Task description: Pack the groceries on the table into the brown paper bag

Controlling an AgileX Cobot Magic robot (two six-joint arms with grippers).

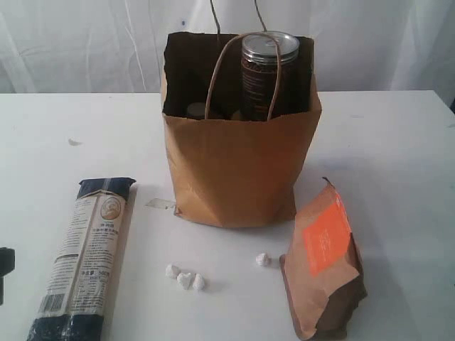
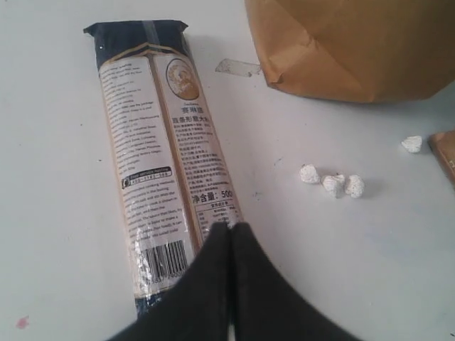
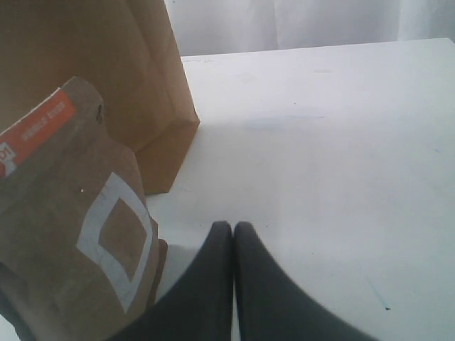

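While both are clenched on nothing, left gripper hangs by the pasta packet, right gripper beside the brown pouch; brown paper bag stands between.

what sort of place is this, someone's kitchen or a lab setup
Most likely a lab or staged test bench, not a kitchen: a plain white table, a white curtain as backdrop behind it, and just a pasta packet and a brown pouch laid out beside a brown paper bag.
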